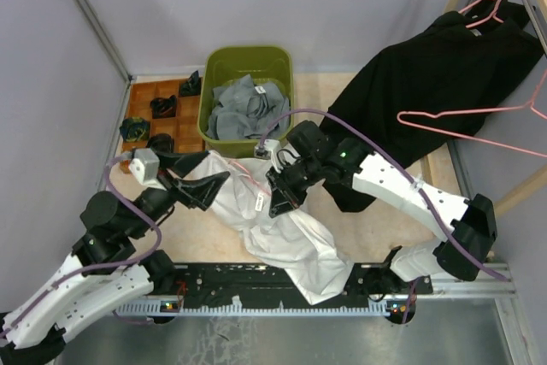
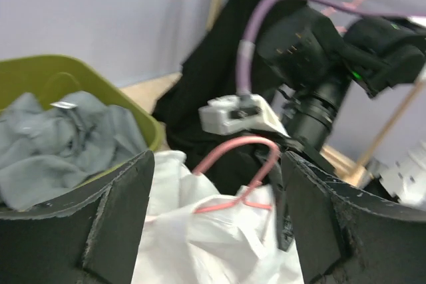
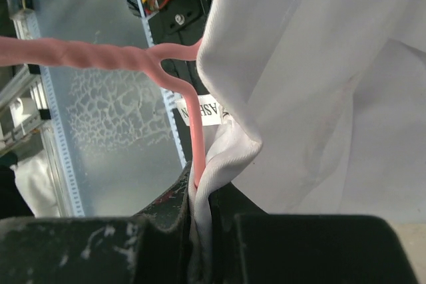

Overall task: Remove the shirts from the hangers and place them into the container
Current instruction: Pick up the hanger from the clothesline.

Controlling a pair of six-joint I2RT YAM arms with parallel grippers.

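Right wrist view, right jaws clamped on white shirt (image 3: 319, 64) and pink hanger (image 3: 193, 138), left jaws apart

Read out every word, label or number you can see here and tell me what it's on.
"ASH": cut-off letters on the label of the white shirt; the rest is hidden.
Tag on the grey shirt in the container: too blurred to read.
Nothing else legible.

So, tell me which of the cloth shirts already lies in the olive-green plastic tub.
The crumpled grey cloth shirt, inside the olive-green tub. The white shirt lies on the table; the black shirt hangs on the right.
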